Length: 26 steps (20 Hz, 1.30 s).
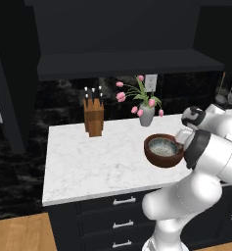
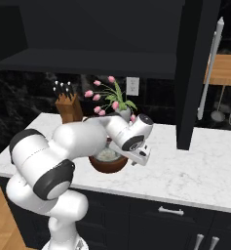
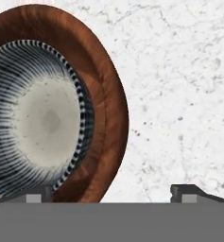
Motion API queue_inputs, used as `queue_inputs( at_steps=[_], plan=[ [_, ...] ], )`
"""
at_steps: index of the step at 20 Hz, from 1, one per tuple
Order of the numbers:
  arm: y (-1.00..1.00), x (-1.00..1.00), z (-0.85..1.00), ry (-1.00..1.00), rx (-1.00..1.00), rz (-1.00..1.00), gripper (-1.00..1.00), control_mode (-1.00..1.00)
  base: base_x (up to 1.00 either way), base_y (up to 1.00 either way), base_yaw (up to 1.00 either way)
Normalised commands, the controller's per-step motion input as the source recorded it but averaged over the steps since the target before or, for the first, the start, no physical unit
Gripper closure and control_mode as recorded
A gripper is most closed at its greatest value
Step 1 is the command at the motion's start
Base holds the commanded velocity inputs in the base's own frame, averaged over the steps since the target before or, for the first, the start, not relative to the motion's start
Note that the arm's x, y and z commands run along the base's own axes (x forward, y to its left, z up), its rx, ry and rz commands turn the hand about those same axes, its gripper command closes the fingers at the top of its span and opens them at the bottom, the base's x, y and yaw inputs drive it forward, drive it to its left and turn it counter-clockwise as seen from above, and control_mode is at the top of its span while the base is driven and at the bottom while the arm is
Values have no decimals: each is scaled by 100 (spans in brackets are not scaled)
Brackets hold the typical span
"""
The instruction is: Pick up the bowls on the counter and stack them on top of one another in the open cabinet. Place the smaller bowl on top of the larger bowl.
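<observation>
The larger bowl (image 1: pixel 161 161) (image 2: pixel 107 167) (image 3: pixel 108 108), reddish-brown and wood-like, sits on the white marble counter (image 1: pixel 88 162) (image 2: pixel 185 171). The smaller bowl (image 1: pixel 162 146) (image 2: pixel 107 155) (image 3: pixel 42 118), grey-striped with a pale speckled inside, rests inside it. My gripper (image 3: pixel 113 193) is open just over the brown bowl's rim, one fingertip (image 3: pixel 38 194) above the bowl and the other fingertip (image 3: pixel 189 191) above bare marble. Nothing is held between them. The open cabinet's dark shelf (image 1: pixel 127 63) (image 2: pixel 87 61) runs above the counter with nothing on it.
A wooden knife block (image 1: pixel 94 116) (image 2: pixel 68 108) and a grey vase of pink tulips (image 1: pixel 147 115) (image 2: pixel 123 113) stand at the back of the counter. The open cabinet's dark door hangs to the right. Drawers with silver handles (image 1: pixel 123 201) are below.
</observation>
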Motion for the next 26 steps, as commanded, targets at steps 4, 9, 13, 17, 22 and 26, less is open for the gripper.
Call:
queue_inputs(
  at_steps=[4, 9, 13, 17, 22, 26],
  plan=[
    [16, 9, 0, 0, 1, -7, -100, -100, 0, 0, 0],
    [16, 11, -15, 1, 0, -2, -100, -100, 0, 0, 0],
    [0, 0, -53, 4, 0, -1, -100, -100, 0, 0, 0],
    [1, 1, -29, 1, 0, 0, 100, -100, 0, 0, 0],
    [0, 0, 0, 0, 0, 0, 100, -100, 0, 0, 0],
    [0, -5, 0, -2, 0, 0, 100, -100, 0, 0, 0]
  ],
)
